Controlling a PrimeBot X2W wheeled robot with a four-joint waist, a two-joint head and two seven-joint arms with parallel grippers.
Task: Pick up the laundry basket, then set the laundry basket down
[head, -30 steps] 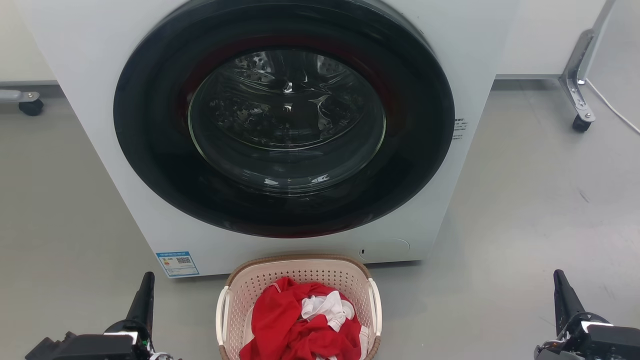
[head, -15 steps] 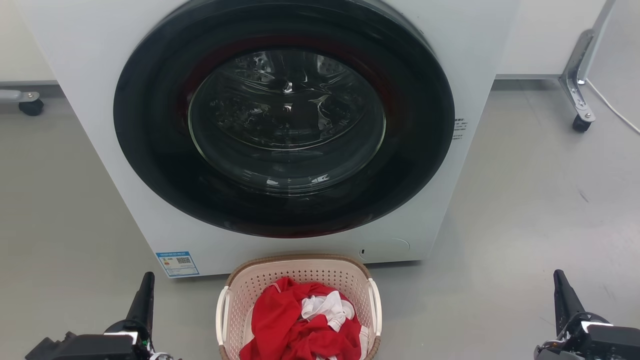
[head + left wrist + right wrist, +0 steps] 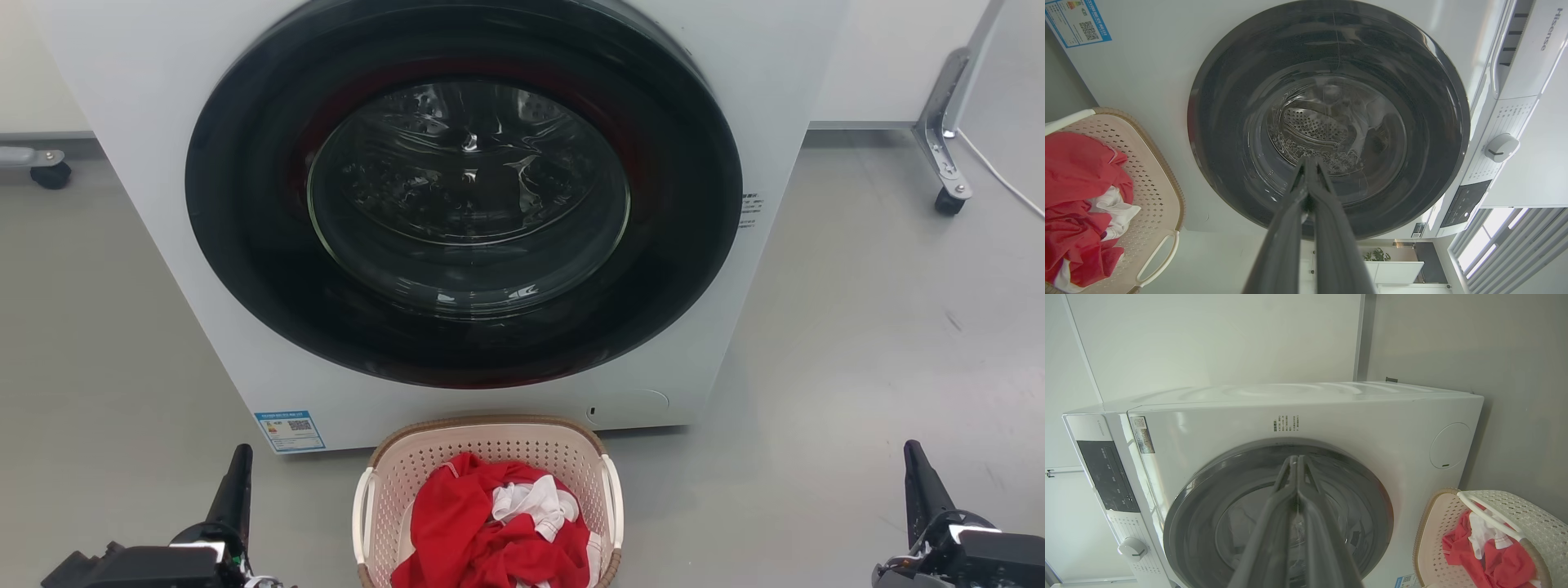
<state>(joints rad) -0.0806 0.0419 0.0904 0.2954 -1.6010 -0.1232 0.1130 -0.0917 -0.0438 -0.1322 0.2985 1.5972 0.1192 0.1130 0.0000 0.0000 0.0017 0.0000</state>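
The cream plastic laundry basket [image 3: 490, 447] with holey walls and a brown rim sits on the floor [image 3: 857, 327] just in front of the big white washing machine [image 3: 147, 204], full of red and white clothes [image 3: 473, 523]. The left gripper [image 3: 235, 478] and the right gripper [image 3: 916, 474] are both closed up, holding nothing, well apart from it. Lifting one handle [image 3: 612, 498] alone could tip it and spill clothes

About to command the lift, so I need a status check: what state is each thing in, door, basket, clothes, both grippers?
Washing machine door: shut.
Laundry basket: standing on the floor before the machine, not gripped.
Clothes: red and white, heaped inside the basket.
Left gripper: shut, empty, left of the basket.
Right gripper: shut, empty, right of the basket.
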